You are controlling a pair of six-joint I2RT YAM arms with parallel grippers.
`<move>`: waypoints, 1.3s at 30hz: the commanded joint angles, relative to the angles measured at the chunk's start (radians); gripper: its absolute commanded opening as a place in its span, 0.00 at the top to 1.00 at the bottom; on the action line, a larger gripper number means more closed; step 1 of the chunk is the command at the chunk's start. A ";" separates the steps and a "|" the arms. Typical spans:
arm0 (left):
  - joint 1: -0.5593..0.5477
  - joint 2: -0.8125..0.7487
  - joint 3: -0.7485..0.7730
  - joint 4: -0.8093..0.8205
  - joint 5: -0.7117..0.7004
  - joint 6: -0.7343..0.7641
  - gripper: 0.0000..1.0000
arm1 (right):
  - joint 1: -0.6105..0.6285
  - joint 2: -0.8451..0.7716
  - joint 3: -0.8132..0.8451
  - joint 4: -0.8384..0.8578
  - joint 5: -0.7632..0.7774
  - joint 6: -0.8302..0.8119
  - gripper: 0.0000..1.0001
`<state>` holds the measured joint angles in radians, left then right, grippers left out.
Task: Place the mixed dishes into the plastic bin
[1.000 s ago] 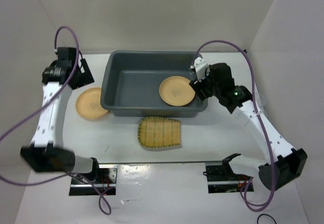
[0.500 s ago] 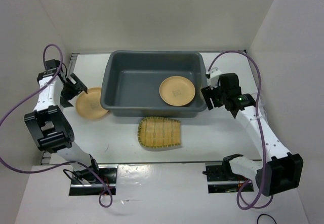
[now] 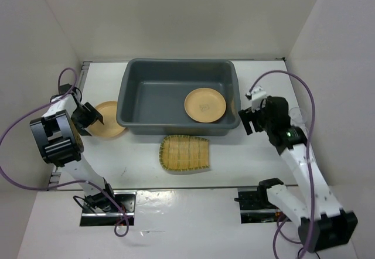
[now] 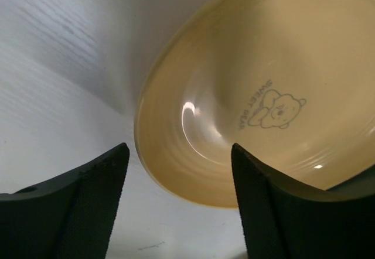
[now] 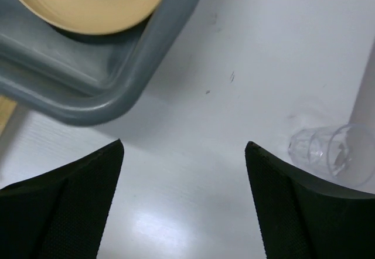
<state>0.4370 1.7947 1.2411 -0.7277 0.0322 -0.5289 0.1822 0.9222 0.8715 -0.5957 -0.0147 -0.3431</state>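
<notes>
Your right pincer point(image 3: 249, 120) has backed off the large dark grey plastic bin point(image 3: 176, 61). A second ago it hung over the bin's right rim, next to the round yellow-tan plate point(image 3: 205, 105) lying in the bin's right half. Now it sits just outside the bin's right wall, over the white table point(image 3: 146, 165). Its jaws are spread wide with nothing between them. In the right wrist view you see the bin's rounded corner on one side and a small clear drinking glass point(image 5: 328, 150) well apart from the bin on the other. You cannot tell from that view whether the glass stands upright.

Your left arm has folded in toward its base since a second ago. Your left pincer point(image 3: 89, 117) has come down from beside the bin's far left corner to the outer edge of the second yellow-tan plate point(image 3: 108, 120). That plate rests on the table just left of the bin. The left wrist view shows the jaws wide apart, with the plate's rim lying between and beyond the two black fingers point(image 4: 70, 212). The fingers grip nothing.

Both plates are where they were. So is the woven bamboo tray with a rounded end point(image 3: 184, 153), which lies on the table just in front of the bin's near wall.
</notes>
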 commanded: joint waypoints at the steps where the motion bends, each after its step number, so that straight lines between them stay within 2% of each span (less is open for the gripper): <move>1: 0.006 0.040 -0.031 0.034 0.012 0.004 0.24 | 0.017 -0.262 -0.110 0.118 -0.054 -0.046 0.10; 3: 0.006 0.049 -0.044 0.047 0.012 0.004 0.28 | 0.017 -0.410 -0.152 0.145 -0.071 -0.059 0.07; 5: 0.006 0.049 -0.066 0.056 0.012 0.004 0.30 | 0.017 -0.454 -0.181 0.171 -0.061 -0.075 0.03; 9: 0.006 0.071 -0.078 0.065 0.012 0.013 0.46 | 0.017 -0.329 -0.154 0.160 -0.002 -0.034 0.03; 10: 0.006 0.071 -0.078 0.065 0.003 0.013 0.56 | 0.017 -0.257 -0.135 0.160 0.010 -0.034 0.03; 13: 0.017 0.071 -0.078 0.054 -0.026 0.013 0.82 | 0.039 -0.188 -0.120 0.149 0.053 -0.008 0.03; 14: 0.031 0.057 -0.078 0.054 -0.047 -0.015 1.00 | 0.039 -0.187 -0.120 0.149 0.053 -0.008 0.03; 19: 0.106 -0.075 -0.017 0.010 -0.084 -0.085 1.00 | 0.057 -0.235 -0.140 0.162 0.053 -0.017 0.03; 25: 0.152 -0.207 0.179 -0.059 -0.103 -0.204 1.00 | 0.057 -0.195 -0.140 0.162 0.079 -0.007 0.03; 27: 0.164 -0.254 0.221 -0.059 -0.071 -0.233 1.00 | 0.057 -0.195 -0.140 0.162 0.088 -0.007 0.03; 30: 0.155 -0.284 0.294 -0.050 0.052 -0.290 1.00 | 0.057 -0.195 -0.140 0.171 0.099 -0.007 0.03; 31: 0.145 -0.293 0.310 -0.038 0.137 -0.321 1.00 | 0.057 -0.195 -0.140 0.171 0.099 -0.007 0.03; 35: 0.030 -0.334 0.279 0.082 0.300 -0.407 1.00 | 0.057 -0.186 -0.140 0.171 0.099 -0.007 0.03; 38: -0.122 -0.285 0.291 0.114 0.348 -0.398 1.00 | 0.057 -0.186 -0.140 0.171 0.099 -0.007 0.03; 39: -0.217 -0.267 0.329 0.114 0.348 -0.384 1.00 | 0.057 -0.177 -0.140 0.171 0.108 -0.007 0.03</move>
<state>0.3576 1.4895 1.5291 -0.6685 0.2417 -0.8806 0.2314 0.7372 0.7185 -0.4709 0.0711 -0.3599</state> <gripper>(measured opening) 0.025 0.973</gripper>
